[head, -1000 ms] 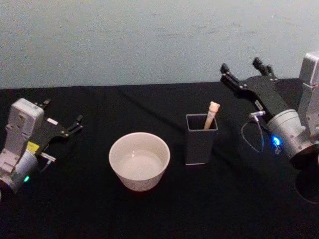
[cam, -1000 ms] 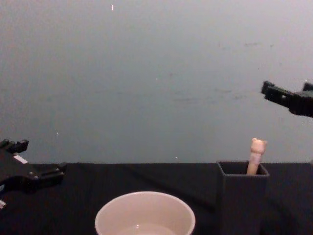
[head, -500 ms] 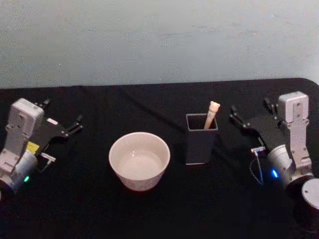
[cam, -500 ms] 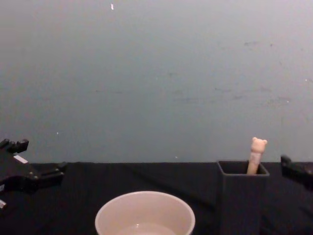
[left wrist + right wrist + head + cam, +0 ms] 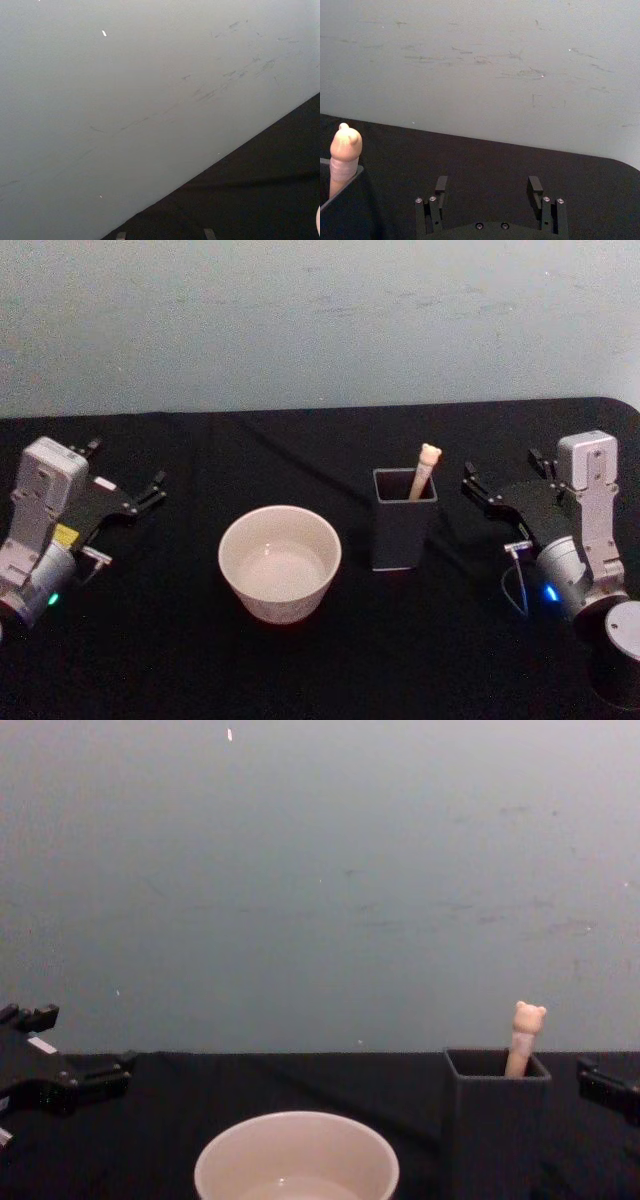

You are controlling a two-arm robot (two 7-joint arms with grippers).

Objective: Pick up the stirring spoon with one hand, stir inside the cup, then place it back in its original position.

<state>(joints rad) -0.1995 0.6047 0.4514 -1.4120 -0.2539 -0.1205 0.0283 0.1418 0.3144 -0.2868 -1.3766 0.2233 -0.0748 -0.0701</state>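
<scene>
Spoon: slim beige bear-topped stirring spoon (image 5: 424, 468) stands tilted in the dark grey square holder (image 5: 402, 520), handle poking out.
Cup: wide cream-white round cup (image 5: 280, 562) at the holder's 9 o'clock, apart.
Right gripper (image 5: 503, 478): at the holder's 3 o'clock, fingers (image 5: 440, 185) spread, holding nothing.
Left gripper (image 5: 125, 476): at the cup's 9 o'clock, well apart, fingers spread.
Table: black cloth (image 5: 300, 670).

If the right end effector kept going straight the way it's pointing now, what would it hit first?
Probably nothing. The right end effector points past the far side of the holder, with the spoon off to one side; ahead lies black table, then wall.
</scene>
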